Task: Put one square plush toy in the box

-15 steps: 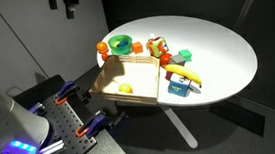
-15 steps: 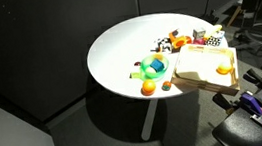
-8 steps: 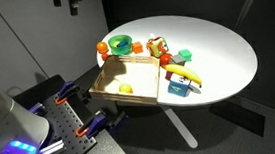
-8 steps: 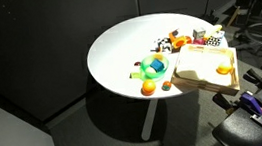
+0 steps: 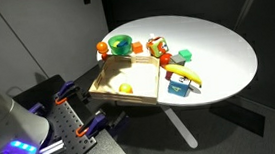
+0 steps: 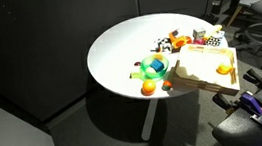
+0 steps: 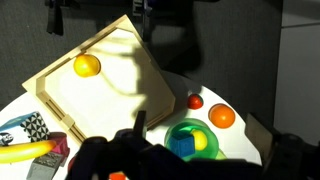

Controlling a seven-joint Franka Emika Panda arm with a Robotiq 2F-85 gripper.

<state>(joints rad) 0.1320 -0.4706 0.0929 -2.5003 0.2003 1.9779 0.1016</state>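
Tool (image 7: pixel 100 18) up high over the box (image 5: pixel 108 80), fingers spread wide, nothing in them.

Out on the tabletop (image 5: pixel 225 49), the square plush toy (image 5: pixel 158 46): just past the far wall of the box, close beside an orange squarish piece (image 5: pixel 185 55), near the green bowl (image 5: pixel 122 45), not yet in the box. Looks soft and light, so likely to squash under the fingers rather than slip, with nothing to break. Best to drop straight down and pinch across two opposite flat sides near the middle, closing well in so the stuffing packs tight. Careful with the crowding neighbours, touching or merely close, too small to tell. In the box, a yellow piece (image 5: pixel 125 88); plenty of bare floor around it for a gentle drop.
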